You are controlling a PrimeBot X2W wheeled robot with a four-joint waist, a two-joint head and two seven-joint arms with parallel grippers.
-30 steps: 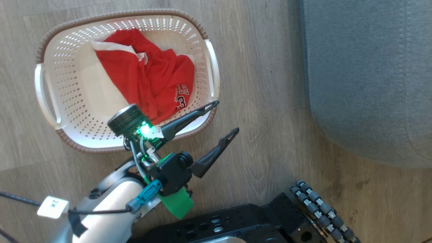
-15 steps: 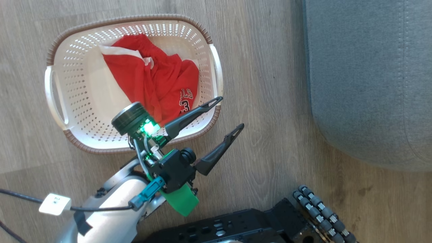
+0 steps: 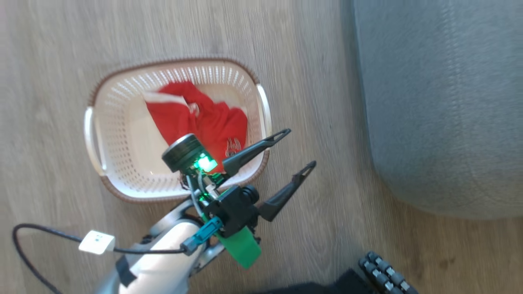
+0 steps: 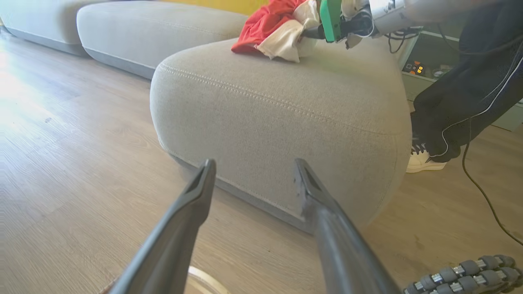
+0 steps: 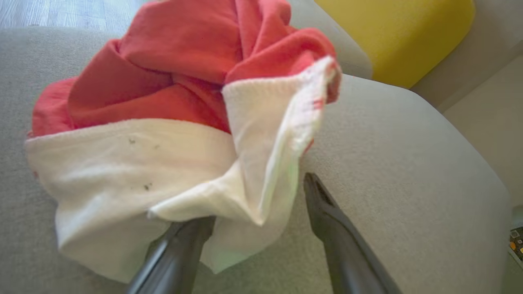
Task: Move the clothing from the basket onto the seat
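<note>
Red-and-white garment (image 5: 163, 122) sits heaped on the grey seat (image 5: 408, 163), apparently draped over one finger of the right gripper (image 5: 257, 200), whose jaws stand apart, released. Red shorts (image 3: 204, 122) lie in the basket (image 3: 175, 63), beside the spread, empty left gripper (image 3: 299, 148). Roughly half done, I judge.

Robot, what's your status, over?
Left pincer open above basket rim. Right pincer open, red-and-white garment lying on seat. Red shorts in basket. Person's foot beside seat.

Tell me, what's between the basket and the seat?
Just bare floor lies between basket and seat in the head view; the open left tool reaches across part of it.
</note>
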